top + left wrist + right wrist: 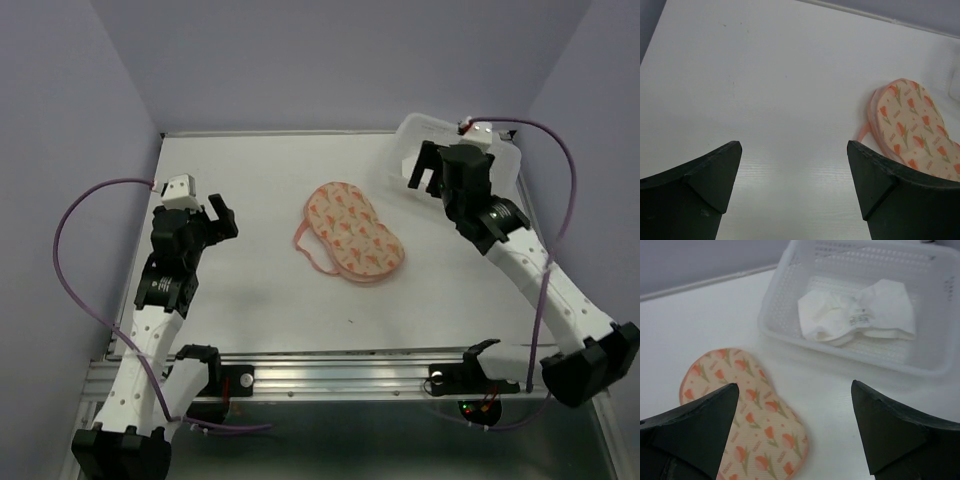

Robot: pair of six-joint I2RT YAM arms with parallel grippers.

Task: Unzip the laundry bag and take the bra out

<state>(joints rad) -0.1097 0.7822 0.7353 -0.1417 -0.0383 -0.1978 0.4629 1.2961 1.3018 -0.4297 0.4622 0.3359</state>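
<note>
The laundry bag [355,232] lies flat mid-table, printed side up, with its pink loop trailing to the left. It also shows in the left wrist view [915,127] and the right wrist view [747,415]. The bra [855,312], a crumpled white garment, rests inside the white perforated tub [775,315]. My right gripper [425,165] hovers open between the tub and the bag, holding nothing [795,390]. Well left of the bag, my left gripper [225,215] is open and empty above bare table [795,150]. In the top view the right arm hides part of the bra.
The tub [410,135] stands at the table's back right corner, partly under my right wrist. Purple walls close in the left, back and right sides. A metal rail [340,375] runs along the near edge between the arm bases.
</note>
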